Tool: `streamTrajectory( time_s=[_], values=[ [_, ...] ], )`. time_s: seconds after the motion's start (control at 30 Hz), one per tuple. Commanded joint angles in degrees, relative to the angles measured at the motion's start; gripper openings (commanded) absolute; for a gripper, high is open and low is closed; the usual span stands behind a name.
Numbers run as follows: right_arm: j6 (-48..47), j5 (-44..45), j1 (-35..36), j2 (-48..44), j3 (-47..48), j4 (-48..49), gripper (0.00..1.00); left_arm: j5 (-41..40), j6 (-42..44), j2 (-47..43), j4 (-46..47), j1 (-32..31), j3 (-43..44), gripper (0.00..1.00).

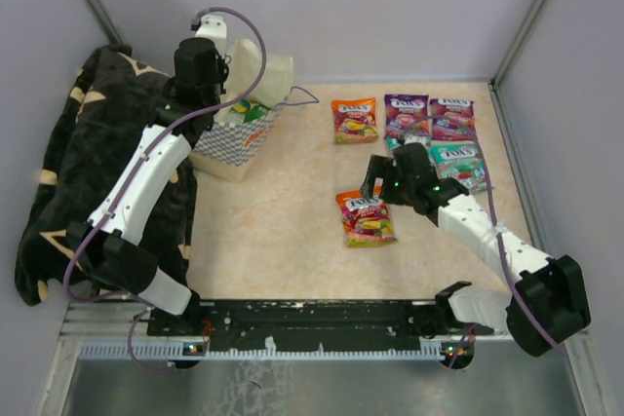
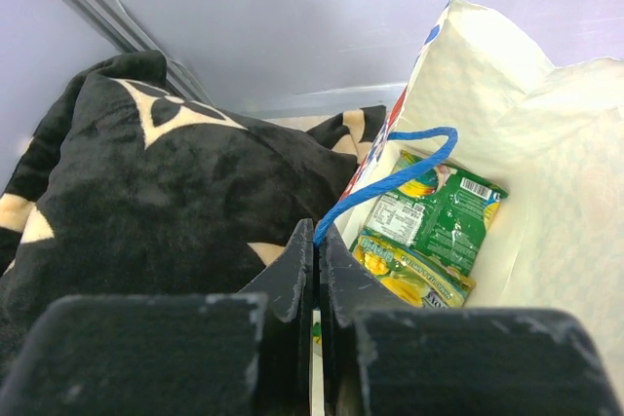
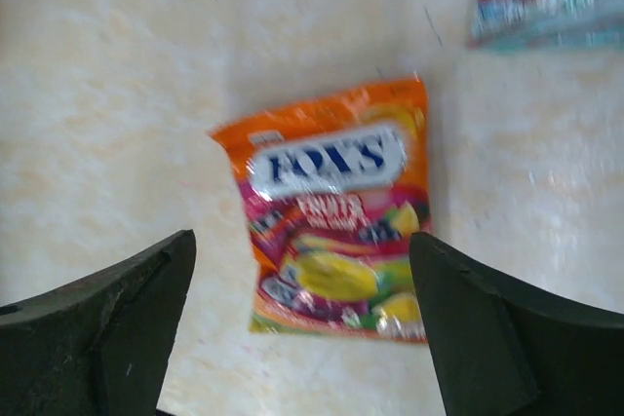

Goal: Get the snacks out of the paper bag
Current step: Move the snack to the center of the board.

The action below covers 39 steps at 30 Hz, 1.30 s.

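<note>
Risking a tear at the paper bag [image 1: 239,138]: the left claw [image 2: 314,241] is pinching, as far as I can judge, the bag's near rim, its jaws pressed together. Any sideways pull could be ripping the paper or tipping the bag over.
Snagging hazard: the blue string handle [image 2: 390,177] is looping just beside those jaws.
Right claw [image 3: 300,241]: jaws are standing wide apart, hovering above an orange packet [image 3: 336,211] that is lying flat near the desk's middle, between and below the fingers, untouched.
Snacks in the bag: a green packet [image 2: 444,216] and a yellow packet [image 2: 409,280] are lying inside, by the far-left corner.
Snacks outside: several more packets [image 1: 406,114] are lying toward the far-right corner.
</note>
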Motion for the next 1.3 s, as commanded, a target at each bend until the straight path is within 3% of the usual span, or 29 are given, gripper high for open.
streamTrajectory(
  time_s=[0.0, 0.13, 0.43, 0.87, 1.27],
  values=[
    [2.86, 17.75, 10.18, 2.37, -0.59, -19.02, 0.95, 0.65, -0.64, -1.63, 1.07, 0.14, 0.38, 0.00],
    [6.81, 19.10, 14.31, 5.64, -3.84, -17.03, 0.99, 1.42, -0.98, -1.29, 1.37, 0.16, 0.24, 0.00],
    [8.05, 17.27, 14.51, 15.53, -5.65, -5.26, 0.99, 2.37, -0.47, 0.63, 1.74, 0.22, 0.43, 0.00],
    [4.91, 16.00, 12.42, 34.20, 5.26, 1.83, 0.99, 1.56, 0.31, 0.45, 0.44, 0.15, 2.10, 0.00],
    [0.96, 17.39, 5.70, 40.69, 14.34, 1.67, 0.99, 2.20, 0.21, 0.03, 0.45, 0.16, 1.99, 0.00]
  ],
)
